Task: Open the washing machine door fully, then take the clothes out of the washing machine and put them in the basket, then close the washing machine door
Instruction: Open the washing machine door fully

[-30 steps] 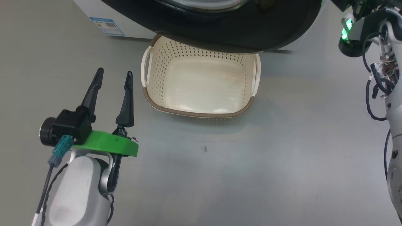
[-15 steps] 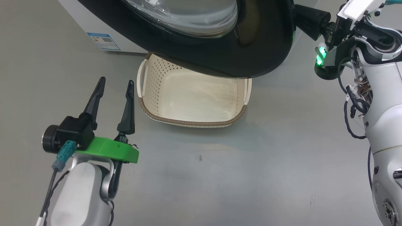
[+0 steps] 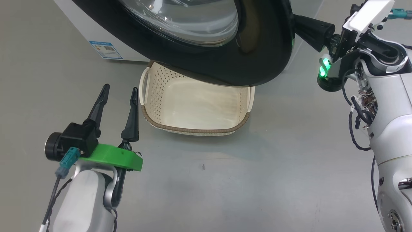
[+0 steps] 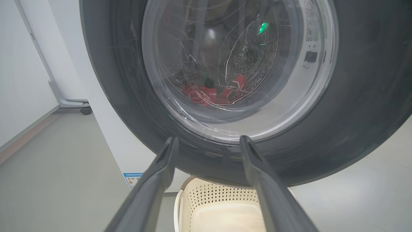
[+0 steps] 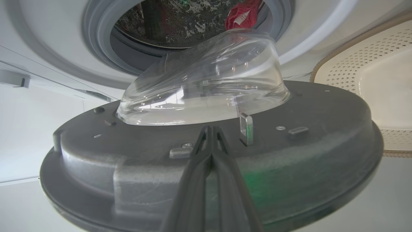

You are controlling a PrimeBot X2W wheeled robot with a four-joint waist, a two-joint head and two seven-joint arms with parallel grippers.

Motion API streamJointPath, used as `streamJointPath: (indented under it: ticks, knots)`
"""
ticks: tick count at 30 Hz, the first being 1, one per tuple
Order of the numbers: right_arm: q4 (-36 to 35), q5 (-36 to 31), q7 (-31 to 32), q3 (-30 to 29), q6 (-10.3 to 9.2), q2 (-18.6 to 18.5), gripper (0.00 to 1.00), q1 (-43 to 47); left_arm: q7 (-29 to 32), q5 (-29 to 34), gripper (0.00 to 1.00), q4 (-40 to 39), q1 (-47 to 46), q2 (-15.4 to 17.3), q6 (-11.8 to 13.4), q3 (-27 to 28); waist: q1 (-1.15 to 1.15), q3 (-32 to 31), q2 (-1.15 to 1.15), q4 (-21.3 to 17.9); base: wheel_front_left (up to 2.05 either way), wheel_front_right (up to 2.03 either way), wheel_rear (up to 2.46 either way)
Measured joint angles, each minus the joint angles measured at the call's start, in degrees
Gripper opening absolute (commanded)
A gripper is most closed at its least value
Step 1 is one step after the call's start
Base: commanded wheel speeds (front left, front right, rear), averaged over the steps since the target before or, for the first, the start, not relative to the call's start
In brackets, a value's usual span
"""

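Head view: basket (image 3: 193, 130) long axis left-to-right under ajar washing machine door (image 3: 225, 67); left claw (image 3: 120, 90) wide, right claw (image 3: 301, 24) narrow, empty.

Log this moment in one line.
door: part open | right end effector: shut, at door | left end effector: open, empty | clothes: in machine | basket: empty

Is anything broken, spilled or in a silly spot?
Nothing is broken or spilled. One odd bit: the washing machine door hangs partly open over the basket, hiding its far edge. The clothes lie inside the washing machine.
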Motion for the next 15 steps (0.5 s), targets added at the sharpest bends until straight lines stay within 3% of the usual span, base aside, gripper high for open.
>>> streamJointPath:
  ticks: [7,15]
  knots:
    - [0.0,0.3,-0.8,-0.5,0.09,0.2,0.00,0.6,0.0,0.1,1.00,0.0,0.3,0.0,0.0,0.0,0.00,-0.3,0.00,-0.3,0.00,0.00,0.00]
    - [-0.5,1.1,-5.2,-4.3,2.04,0.4,0.00,1.7,0.0,0.1,1.00,0.4,0.5,0.0,0.0,-0.1,0.00,-0.9,0.00,-0.7,0.00,0.00,0.00]
